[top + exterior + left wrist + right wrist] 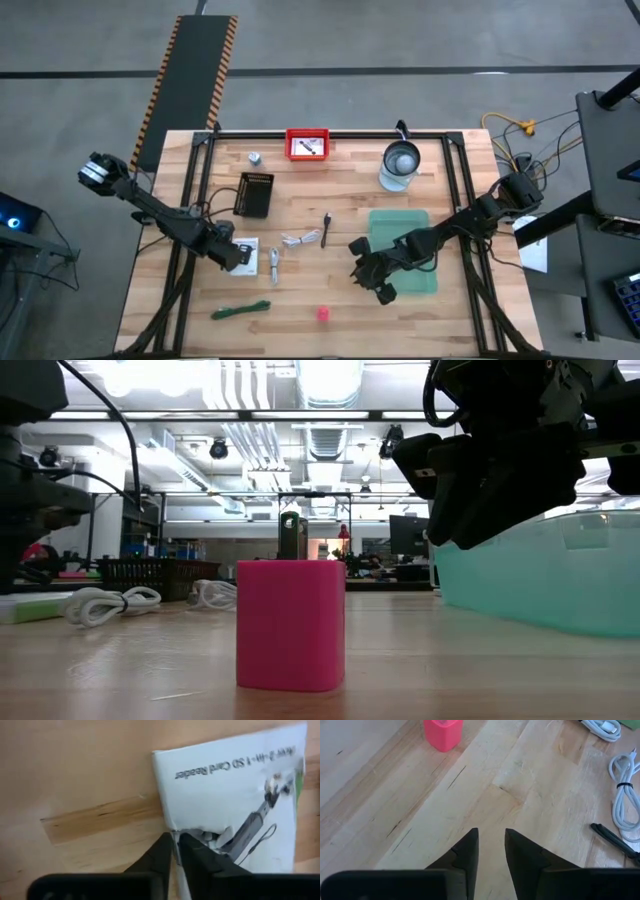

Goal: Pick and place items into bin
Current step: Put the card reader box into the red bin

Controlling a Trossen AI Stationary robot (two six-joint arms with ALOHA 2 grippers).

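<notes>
The white printed card runs off the left wrist view's edge, so only part of its glossy face shows, with small print reading "SD Card Reader" and a blurred product picture. The left gripper has its two dark fingers pinched nearly together on that card's torn-looking edge; the card lies flat on the pale, grained wooden table at its left-front area. The right gripper hovers over bare wood just left of the translucent teal plastic bin, fingers a little apart and holding nothing. The pink item is a smooth blocky piece with rounded corners, standing near the table's front edge. The white coiled cable, thin black stick and green tie lie loose; the small metal clip is hard to make out
</notes>
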